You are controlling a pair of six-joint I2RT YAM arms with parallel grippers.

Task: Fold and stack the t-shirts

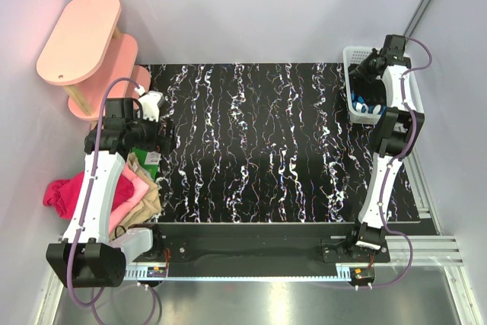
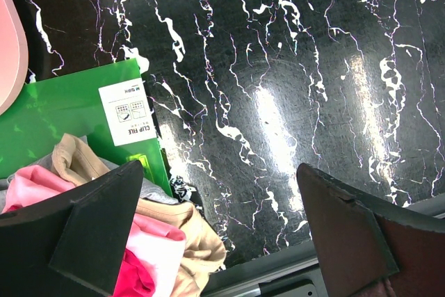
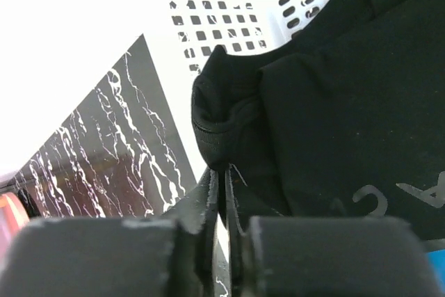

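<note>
Black cloth fills the right wrist view: the black t-shirt (image 3: 334, 116) lies bunched inside the white perforated basket (image 3: 215, 26), which stands at the far right corner of the table (image 3: 118, 144). The right claw (image 3: 222, 175) is clenched to a thin slit on a rolled fold at the shirt's edge, on the side nearest the basket wall. Expect the garment to be light, limp and without stiffness. It will probably drape and trail when lifted, and it may snag on the basket rim. A pinch through a doubled hem or seam, as here, should hold better than one on a single layer, but a shallow pinch can slip. The remaining t-shirts (image 1: 137, 188), pink, tan and magenta, form a loose heap at the near left edge of the table, partly overlapping a green packet (image 2: 62, 109) with a white label. The left claw (image 2: 222, 227) hangs released, fully spread, above bare table just beside that heap, gripping nothing.
</note>
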